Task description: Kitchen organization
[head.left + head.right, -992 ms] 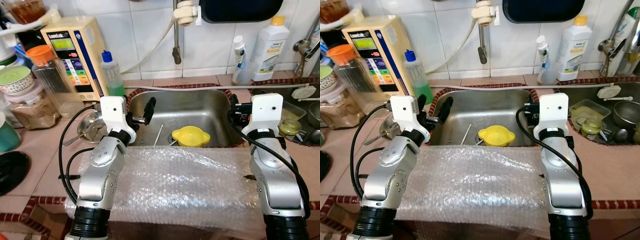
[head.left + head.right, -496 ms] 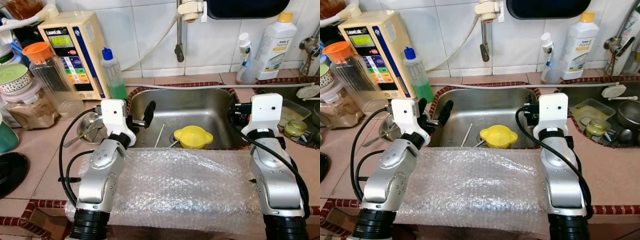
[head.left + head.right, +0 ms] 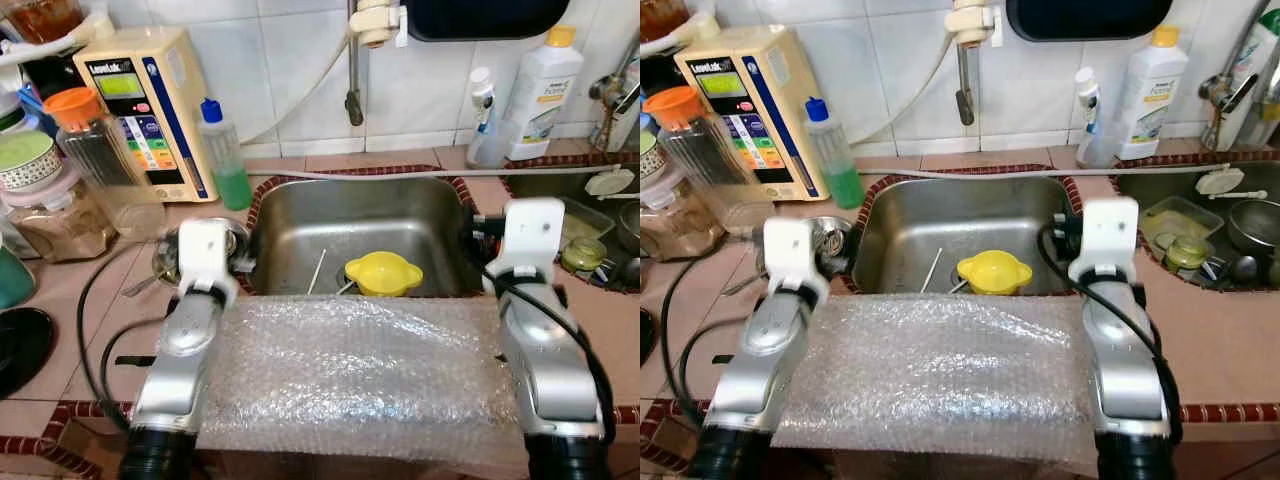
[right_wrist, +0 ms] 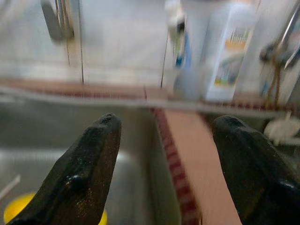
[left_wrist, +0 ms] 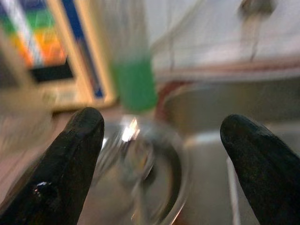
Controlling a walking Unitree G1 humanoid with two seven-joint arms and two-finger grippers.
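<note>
I stand at a tiled kitchen counter [image 3: 90, 300] with a sheet of bubble wrap [image 3: 360, 370] spread along its front edge, lying between my two arms and partly over the near rim of the steel sink [image 3: 360, 215]. In the sink sits a yellow bowl [image 3: 383, 272], near the front wall and right of the middle, with a thin pale stick [image 3: 316, 270] lying just beside it.

My left gripper [image 5: 164, 154] is held over the counter just left of the sink, fingers spread wide with nothing between them. Through the gap I see a shiny metal bowl [image 5: 140, 173] (badly blurred), and beyond it the green liquid of a soap bottle [image 3: 222, 150] and the cream water-filter unit [image 3: 150, 100] against the wall. In the head views that metal bowl [image 3: 165, 255] rests on the counter at the sink's left edge, close under my wrist.

My right gripper [image 4: 173, 164] hovers over the sink's right rim, fingers likewise wide apart and empty. Between them run the red-brown tiled divider [image 4: 187, 154] and, further back, a white detergent bottle [image 4: 229, 51] and a smaller tube [image 4: 178, 42] by the wall. A second basin [image 3: 600, 230] to the right holds some dishes, and jars [image 3: 60, 190] stand at the far left of the counter
</note>
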